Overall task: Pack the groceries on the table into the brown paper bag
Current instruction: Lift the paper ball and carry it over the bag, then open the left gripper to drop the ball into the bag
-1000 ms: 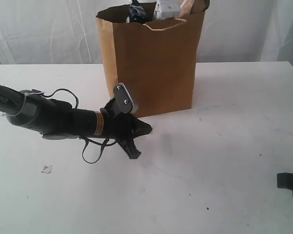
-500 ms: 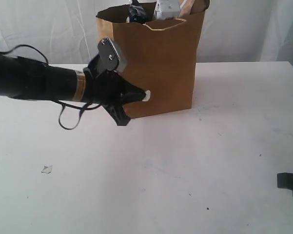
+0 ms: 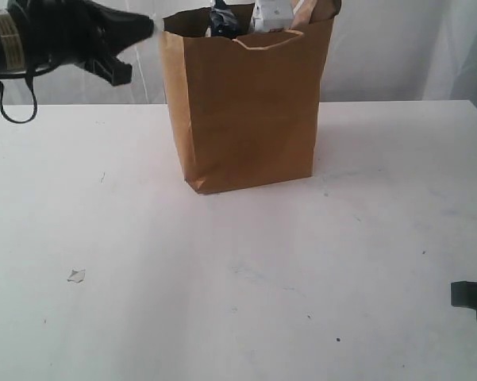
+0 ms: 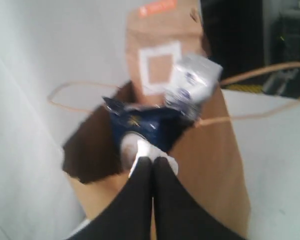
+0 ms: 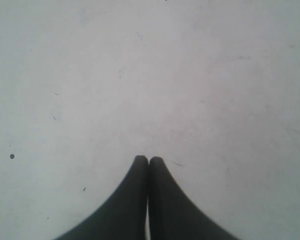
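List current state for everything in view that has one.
brown paper bag: upright, top open, groceries poking out
orange-labelled brown pouch: in bag, upright, top sticking out
small white-blue carton: in bag, tilted, sticking out
dark blue packet: in bag, top crumpled
left gripper: shut, raised beside the bag's rim; white bit at its tips, unclear if held
right gripper: shut, empty, over bare table

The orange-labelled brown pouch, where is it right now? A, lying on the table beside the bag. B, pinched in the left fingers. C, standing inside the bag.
C: the orange-labelled brown pouch rises out of the open top of the brown paper bag.
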### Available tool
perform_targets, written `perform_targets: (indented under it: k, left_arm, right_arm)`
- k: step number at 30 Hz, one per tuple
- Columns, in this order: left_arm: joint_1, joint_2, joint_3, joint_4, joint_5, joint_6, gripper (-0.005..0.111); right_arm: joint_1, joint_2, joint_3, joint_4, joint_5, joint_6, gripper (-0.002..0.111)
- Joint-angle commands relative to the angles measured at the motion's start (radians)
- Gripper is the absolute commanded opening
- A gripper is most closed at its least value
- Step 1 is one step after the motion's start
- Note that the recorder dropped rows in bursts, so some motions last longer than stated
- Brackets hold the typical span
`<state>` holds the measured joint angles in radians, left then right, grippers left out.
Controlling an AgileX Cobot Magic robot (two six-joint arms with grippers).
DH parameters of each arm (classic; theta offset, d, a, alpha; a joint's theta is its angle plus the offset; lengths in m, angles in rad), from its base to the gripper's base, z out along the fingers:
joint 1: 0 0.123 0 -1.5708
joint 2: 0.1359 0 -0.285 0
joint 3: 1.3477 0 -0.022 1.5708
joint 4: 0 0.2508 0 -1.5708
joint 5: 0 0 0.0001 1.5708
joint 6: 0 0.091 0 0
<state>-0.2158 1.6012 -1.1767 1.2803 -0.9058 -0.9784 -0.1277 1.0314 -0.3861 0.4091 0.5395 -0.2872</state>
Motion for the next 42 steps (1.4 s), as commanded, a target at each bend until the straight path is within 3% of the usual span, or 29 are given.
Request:
perform_targets:
  k: [1,4,12,15,21,25,34,37,38,39,40,42]
  left_arm:
    - [0.005,0.049,-0.001,-0.348,-0.137,0.257,0.000]
    - [0.005,0.103,-0.001,-0.475,-0.287,0.306,0.000]
    - [0.005,0.261,-0.141,-0.510,-0.291,0.306,0.000]
    - [0.005,0.307,-0.236,-0.486,-0.255,0.284,0.000]
    - [-0.036,0.359,-0.363,-0.233,-0.114,0.213,0.000]
    - [-0.069,0.383,-0.398,-0.218,-0.010,0.215,0.000]
    - [-0.074,0.397,-0.419,-0.209,0.004,0.156,0.000]
    - [-0.074,0.397,-0.419,-0.149,0.030,0.070,0.011]
    - [-0.074,0.397,-0.419,-0.087,0.050,0.043,0.024]
    - [-0.074,0.397,-0.419,-0.057,0.059,0.036,0.030]
    - [-0.074,0.397,-0.419,-0.025,0.077,0.033,0.044]
    - [-0.074,0.397,-0.419,-0.020,0.097,0.033,0.061]
  right_arm:
    - [-0.001,-0.002,0.008,-0.001,0.020,0.003,0.000]
    - [-0.001,-0.002,0.008,-0.001,0.020,0.003,0.000]
    - [-0.001,-0.002,0.008,-0.001,0.020,0.003,0.000]
    - [-0.001,-0.002,0.008,-0.001,0.020,0.003,0.000]
    - [-0.001,-0.002,0.008,0.001,0.024,0.003,0.000]
    - [-0.001,-0.002,0.008,0.001,0.030,0.003,0.000]
    - [-0.001,-0.002,0.008,0.001,0.044,0.003,0.000]
    - [-0.001,-0.002,0.008,0.001,0.044,0.003,0.000]
    - [-0.001,-0.002,0.008,0.001,0.044,0.003,0.000]
    - [-0.001,-0.002,0.008,0.001,0.044,0.003,0.000]
    - [-0.001,-0.002,0.008,0.001,0.044,0.003,0.000]
    - [-0.001,-0.002,0.008,0.001,0.044,0.003,0.000]
